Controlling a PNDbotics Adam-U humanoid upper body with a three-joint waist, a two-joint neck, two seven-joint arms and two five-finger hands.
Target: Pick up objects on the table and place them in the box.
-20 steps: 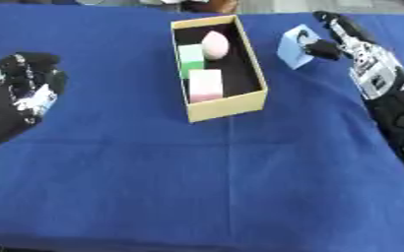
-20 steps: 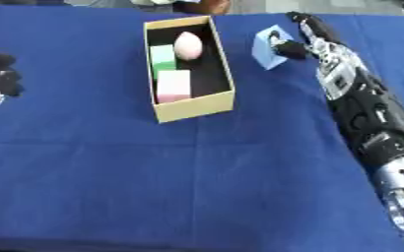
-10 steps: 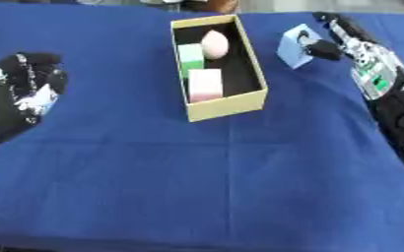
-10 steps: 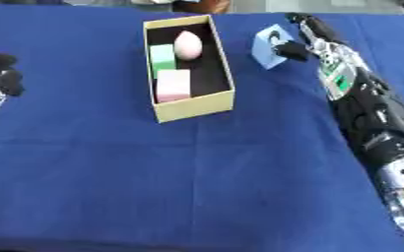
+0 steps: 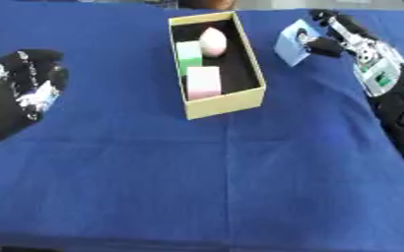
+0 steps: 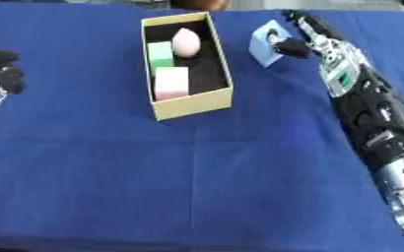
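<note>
Nearby, box [image 5: 249, 64] beside pale-blue block [image 5: 290, 45].

i had both eyes of the head camera looking steeply down on the blue table [image 5: 214, 187] from close above, far edge at the top. the two views shared nearly everything: the box [image 5: 255, 74], and the right hand [image 6: 302, 34] at the upper right. the left hand [image 5: 20, 93] sat full in the left eye view but was cut, i think, by the right eye's frame edge.
</note>
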